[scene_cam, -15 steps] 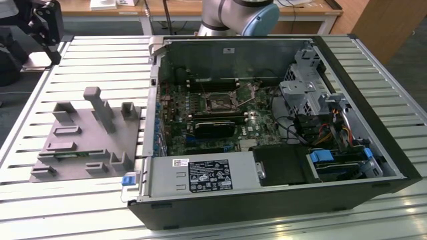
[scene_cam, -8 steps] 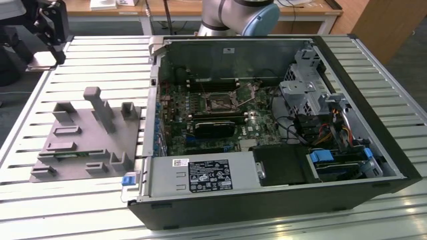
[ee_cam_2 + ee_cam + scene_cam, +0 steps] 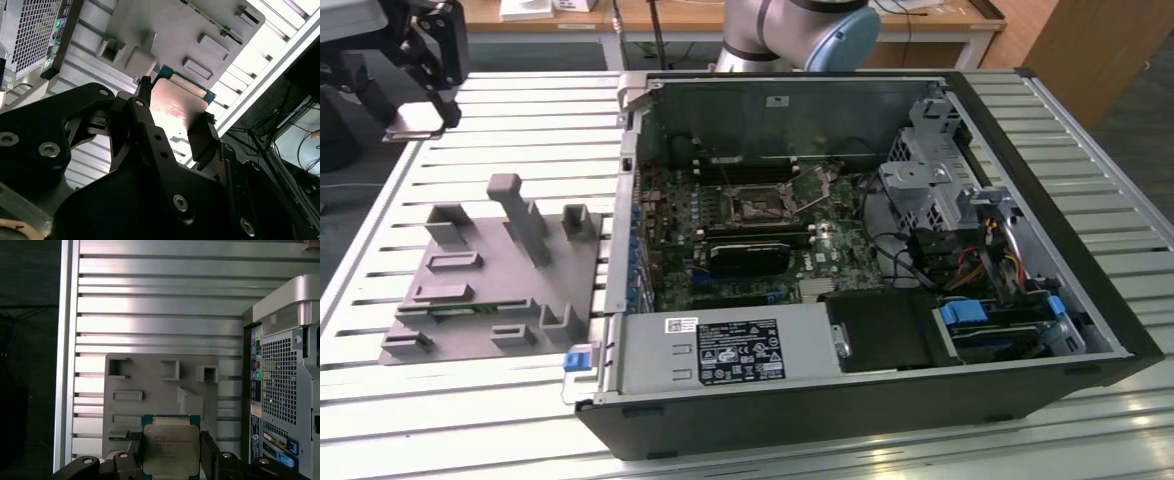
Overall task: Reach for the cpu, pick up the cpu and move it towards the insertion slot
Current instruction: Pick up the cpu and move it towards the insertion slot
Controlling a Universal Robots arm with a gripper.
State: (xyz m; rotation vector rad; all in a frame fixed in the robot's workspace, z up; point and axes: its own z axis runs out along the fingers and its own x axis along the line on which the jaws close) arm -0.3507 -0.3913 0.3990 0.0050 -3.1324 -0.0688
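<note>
The hand [image 3: 171, 455] is pinched on the cpu [image 3: 170, 447], two opposite edges clamped between its black fingers [image 3: 207, 452]. The chip is held in the air, clear of the grey holder [image 3: 160, 385] that lies near the hand on the slatted surface [image 3: 150, 300]. The pick-up is judged done and the carry in hand, since the insertion slot [image 3: 758, 207] lies well apart from the hand, inside the open computer case [image 3: 1121, 345]. For that carry a firm, level grip is judged to be needed, with enough height for the case wall nearest the hand to be cleared.
</note>
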